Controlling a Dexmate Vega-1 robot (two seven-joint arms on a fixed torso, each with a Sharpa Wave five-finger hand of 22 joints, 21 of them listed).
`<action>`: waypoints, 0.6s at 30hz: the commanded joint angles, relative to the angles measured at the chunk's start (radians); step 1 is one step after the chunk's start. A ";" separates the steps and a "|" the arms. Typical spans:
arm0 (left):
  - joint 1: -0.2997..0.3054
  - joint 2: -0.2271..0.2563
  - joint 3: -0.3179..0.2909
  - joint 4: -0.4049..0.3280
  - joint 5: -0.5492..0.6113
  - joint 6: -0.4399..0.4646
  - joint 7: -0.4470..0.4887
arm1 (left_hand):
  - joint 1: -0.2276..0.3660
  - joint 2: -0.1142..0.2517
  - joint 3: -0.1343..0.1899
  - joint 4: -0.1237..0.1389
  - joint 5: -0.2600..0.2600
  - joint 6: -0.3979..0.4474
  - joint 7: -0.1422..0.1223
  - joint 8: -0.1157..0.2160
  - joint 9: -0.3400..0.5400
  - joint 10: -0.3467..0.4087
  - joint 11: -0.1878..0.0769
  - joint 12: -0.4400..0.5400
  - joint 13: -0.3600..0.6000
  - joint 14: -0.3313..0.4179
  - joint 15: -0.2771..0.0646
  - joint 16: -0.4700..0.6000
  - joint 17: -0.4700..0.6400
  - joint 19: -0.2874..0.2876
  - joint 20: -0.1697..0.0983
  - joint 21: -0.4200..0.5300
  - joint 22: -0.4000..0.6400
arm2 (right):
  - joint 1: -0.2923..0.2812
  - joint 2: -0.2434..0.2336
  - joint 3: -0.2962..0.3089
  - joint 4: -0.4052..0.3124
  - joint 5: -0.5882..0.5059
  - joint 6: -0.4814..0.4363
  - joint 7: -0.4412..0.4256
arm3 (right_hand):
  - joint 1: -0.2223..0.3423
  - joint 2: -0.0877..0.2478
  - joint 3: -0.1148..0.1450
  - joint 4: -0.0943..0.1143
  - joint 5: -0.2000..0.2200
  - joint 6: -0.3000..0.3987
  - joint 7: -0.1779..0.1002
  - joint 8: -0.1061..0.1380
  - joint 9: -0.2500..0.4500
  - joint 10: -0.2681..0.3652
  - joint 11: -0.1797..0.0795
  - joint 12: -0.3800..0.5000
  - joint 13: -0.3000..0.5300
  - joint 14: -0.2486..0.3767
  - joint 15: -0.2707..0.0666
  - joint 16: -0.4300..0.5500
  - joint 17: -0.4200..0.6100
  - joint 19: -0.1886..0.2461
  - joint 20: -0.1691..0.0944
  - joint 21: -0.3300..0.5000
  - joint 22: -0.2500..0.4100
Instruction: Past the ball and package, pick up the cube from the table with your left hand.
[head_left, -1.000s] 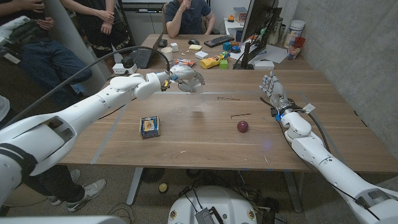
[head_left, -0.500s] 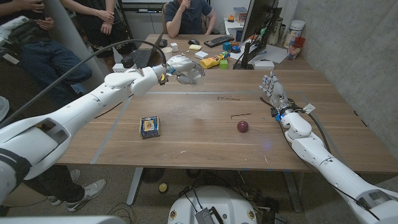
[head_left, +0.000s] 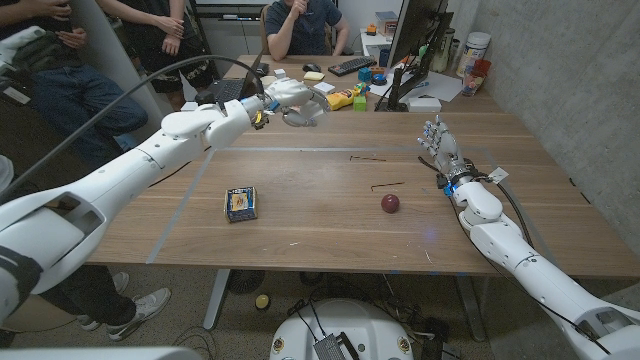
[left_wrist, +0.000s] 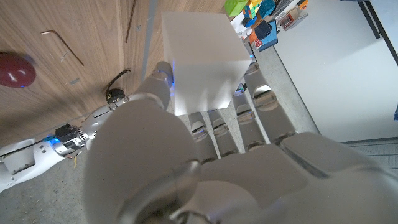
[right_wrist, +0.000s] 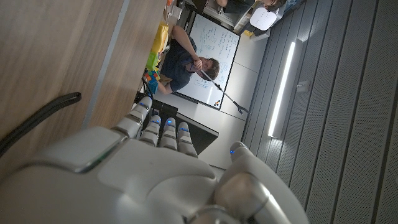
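Left hand (head_left: 292, 100) holds the cube (left_wrist: 200, 59) up off the table (head_left: 330, 215), far side, left of centre, past the package (head_left: 240, 203) and ball (head_left: 390, 203). In the left wrist view the cube is a plain white, translucent-looking block sitting between thumb and fingers (left_wrist: 214, 127), the thumb on one side face, the fingers under and behind it. In the head view the cube itself is hard to make out inside the hand.

Judgement on handling: looks light, stiff and smooth, likely plastic or acrylic, so probably slippery on flat faces. Not fragile-looking. Best hold is on two opposite flat faces, near the middle of each, not on edges or corners where it could pivot out. Present grip seems to be low on the cube, with much of the block standing clear above the fingers, so a tilt could tip it.

Right hand (head_left: 436, 140) is held above the table, far right, fingers apart and straight, holding nothing. Ball is just left of the right forearm; package is nearer, on the left half.
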 joint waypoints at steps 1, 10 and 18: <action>0.022 0.020 -0.050 -0.065 0.010 0.017 0.007 | 0.189 0.196 0.020 0.022 0.004 0.005 0.002 -0.001 0.003 0.004 -0.005 -0.002 0.004 0.081 -0.206 -0.005 0.004 0.045 -0.034 0.008 0.004 | -0.002 0.001 -0.001 -0.001 0.002 0.004 0.006 | 0.007 -0.003 -0.006 -0.002 0.007 0.004 0.001 0.010 0.004 0.006 0.004 0.007 0.002 0.005 0.001 0.006 0.002 0.000 -0.002 0.003 0.002; 0.031 0.030 -0.069 -0.093 0.030 0.025 0.021 | 0.188 0.199 0.021 0.021 0.004 0.003 -0.001 -0.006 0.004 0.012 -0.005 -0.003 0.004 0.094 -0.208 -0.005 0.004 0.053 -0.036 0.012 0.004 | -0.002 0.002 -0.001 -0.003 0.000 0.002 0.002 | 0.008 -0.002 -0.008 -0.002 0.008 0.005 0.001 0.010 0.004 0.006 0.004 0.006 0.002 0.006 0.000 0.006 0.001 -0.001 -0.003 0.003 0.002; 0.034 0.033 -0.087 -0.106 0.036 0.035 0.038 | 0.187 0.200 0.021 0.021 0.005 0.012 0.004 -0.006 0.004 0.020 -0.007 -0.003 0.004 0.100 -0.210 -0.007 0.004 0.055 -0.036 0.013 0.005 | 0.002 0.003 -0.002 0.001 -0.001 0.004 0.004 | 0.009 -0.001 -0.009 -0.002 0.008 0.007 0.001 0.011 0.004 0.008 0.005 0.007 0.002 0.008 0.000 0.007 0.001 -0.002 -0.006 0.002 0.002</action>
